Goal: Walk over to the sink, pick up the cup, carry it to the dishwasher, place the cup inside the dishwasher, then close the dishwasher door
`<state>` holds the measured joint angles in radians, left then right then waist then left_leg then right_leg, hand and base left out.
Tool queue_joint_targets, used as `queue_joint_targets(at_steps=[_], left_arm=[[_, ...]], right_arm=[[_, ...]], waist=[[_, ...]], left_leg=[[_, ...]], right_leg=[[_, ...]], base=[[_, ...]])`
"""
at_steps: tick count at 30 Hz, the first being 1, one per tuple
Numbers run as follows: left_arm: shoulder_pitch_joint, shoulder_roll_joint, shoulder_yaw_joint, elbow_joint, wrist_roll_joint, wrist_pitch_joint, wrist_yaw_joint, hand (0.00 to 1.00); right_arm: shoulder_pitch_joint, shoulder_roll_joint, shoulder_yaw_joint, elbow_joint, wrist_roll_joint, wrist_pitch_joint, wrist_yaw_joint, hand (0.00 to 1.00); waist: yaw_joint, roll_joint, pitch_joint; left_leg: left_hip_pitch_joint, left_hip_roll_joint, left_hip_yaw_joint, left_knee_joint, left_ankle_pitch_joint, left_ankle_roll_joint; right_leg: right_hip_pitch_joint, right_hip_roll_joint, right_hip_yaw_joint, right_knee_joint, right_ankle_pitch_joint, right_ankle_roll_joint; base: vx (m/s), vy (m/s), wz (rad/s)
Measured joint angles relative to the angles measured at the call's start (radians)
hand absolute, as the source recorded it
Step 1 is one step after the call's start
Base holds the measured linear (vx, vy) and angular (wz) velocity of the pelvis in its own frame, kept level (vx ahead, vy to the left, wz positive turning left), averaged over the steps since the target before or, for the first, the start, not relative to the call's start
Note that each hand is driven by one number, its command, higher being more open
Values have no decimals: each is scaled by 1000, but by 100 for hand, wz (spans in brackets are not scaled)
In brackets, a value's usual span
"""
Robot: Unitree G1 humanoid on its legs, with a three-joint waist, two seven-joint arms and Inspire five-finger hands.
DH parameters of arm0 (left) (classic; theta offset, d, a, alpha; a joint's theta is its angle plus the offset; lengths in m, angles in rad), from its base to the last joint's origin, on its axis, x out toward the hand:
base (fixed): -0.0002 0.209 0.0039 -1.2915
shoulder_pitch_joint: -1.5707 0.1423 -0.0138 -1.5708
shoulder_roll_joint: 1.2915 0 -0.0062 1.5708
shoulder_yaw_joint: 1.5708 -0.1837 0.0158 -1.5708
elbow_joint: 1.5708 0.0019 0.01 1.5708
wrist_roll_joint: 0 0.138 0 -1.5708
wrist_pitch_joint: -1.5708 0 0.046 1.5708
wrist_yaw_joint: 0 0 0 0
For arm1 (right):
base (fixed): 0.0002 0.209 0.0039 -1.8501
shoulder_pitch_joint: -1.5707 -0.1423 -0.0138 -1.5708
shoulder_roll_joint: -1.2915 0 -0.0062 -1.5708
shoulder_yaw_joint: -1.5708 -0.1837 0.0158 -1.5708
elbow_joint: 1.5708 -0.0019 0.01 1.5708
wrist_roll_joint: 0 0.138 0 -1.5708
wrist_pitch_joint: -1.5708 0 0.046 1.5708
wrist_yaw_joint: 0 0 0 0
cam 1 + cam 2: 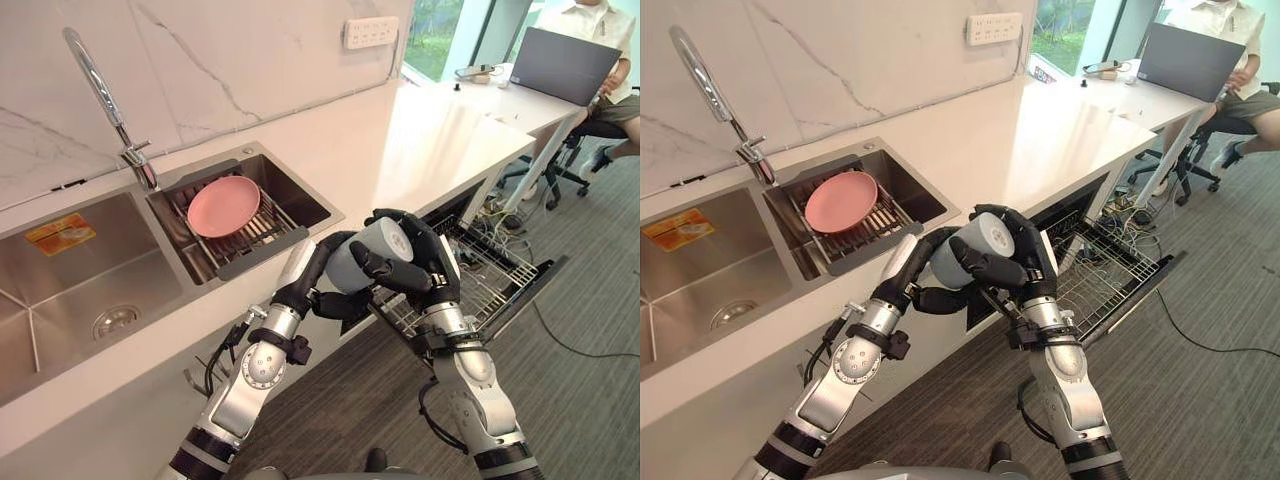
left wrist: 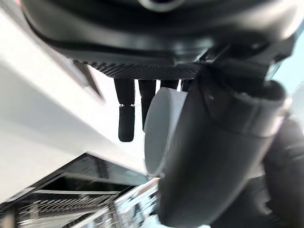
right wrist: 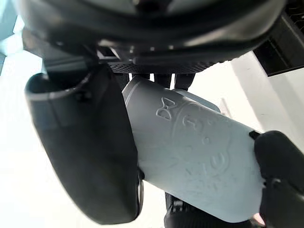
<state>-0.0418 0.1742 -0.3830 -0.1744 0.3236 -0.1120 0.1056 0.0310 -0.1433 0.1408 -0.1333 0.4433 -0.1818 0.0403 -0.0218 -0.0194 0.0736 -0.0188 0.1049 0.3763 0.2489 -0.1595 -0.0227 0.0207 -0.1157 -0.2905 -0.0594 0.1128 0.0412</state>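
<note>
A pale grey cup [image 1: 375, 250] lies on its side in the air in front of the counter edge, held between both hands. My right hand [image 1: 428, 262] wraps over it from above and the right, fingers curled across its side [image 3: 199, 152]. My left hand [image 1: 312, 285] grips the other end from the left, thumb and fingers on either side of the cup [image 2: 159, 128]. Just right of and below the hands, the dishwasher [image 1: 530, 290] stands open with its wire rack [image 1: 490, 275] pulled out.
Behind the hands runs a white counter [image 1: 420, 140] with a double sink [image 1: 60, 290]. A pink plate [image 1: 223, 205] rests on a drain rack by the faucet [image 1: 100, 90]. At the far right a person [image 1: 600, 60] sits at a desk with a laptop. Cables lie near the dishwasher.
</note>
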Motion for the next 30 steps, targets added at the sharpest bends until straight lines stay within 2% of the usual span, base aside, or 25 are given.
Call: queue_joint_targets(at_steps=[3, 7, 15, 21, 25, 30], left_arm=[[31, -46, -3, -68, -50, -23, 3, 90], [62, -59, -7, -101, -110, -34, 7, 90], [94, -79, -7, -135, -240, -42, 30, 90], [122, -86, 3, -169, -373, -101, 2, 90], [203, -75, -35, -55, -422, -112, -77, 90], [292, -70, -50, 145, -419, -82, -137, 90]], right_arm=[[1, 58, -32, -6, 0, -27, -20, 30], [4, 90, -60, -12, -4, -36, -49, 30], [19, 121, -127, -43, -47, -39, -110, 30], [38, 93, -243, -37, -112, -38, -149, 30], [51, 16, -269, 13, -243, -25, -149, 30], [58, -28, -284, 116, -406, 8, -155, 30]], waist=[[3, -1, -1], [3, -4, -2], [6, -4, -2], [7, -6, -1], [5, -8, -3], [5, -10, -3]], left_leg=[[5, -1, 0, -2, 0, 0], [14, -1, 1, -8, 0, 0], [14, -2, 1, -14, 1, 1], [15, -6, 1, -22, 1, 1], [12, -6, 3, -28, 1, 1], [-19, -5, 1, -20, 1, 1]], right_leg=[[4, 0, 0, 0, 0, 0], [11, -1, 1, -1, -2, 1], [9, -1, 1, 0, -3, 4], [8, -3, 1, -4, -3, 5], [3, -6, 2, -7, -5, 11], [-25, -5, 0, -7, -3, 14]], base=[[-13, 5, 0], [-42, 7, -1], [-4, 1, 0], [0, 0, 0], [0, 0, 0], [1, 0, 1]])
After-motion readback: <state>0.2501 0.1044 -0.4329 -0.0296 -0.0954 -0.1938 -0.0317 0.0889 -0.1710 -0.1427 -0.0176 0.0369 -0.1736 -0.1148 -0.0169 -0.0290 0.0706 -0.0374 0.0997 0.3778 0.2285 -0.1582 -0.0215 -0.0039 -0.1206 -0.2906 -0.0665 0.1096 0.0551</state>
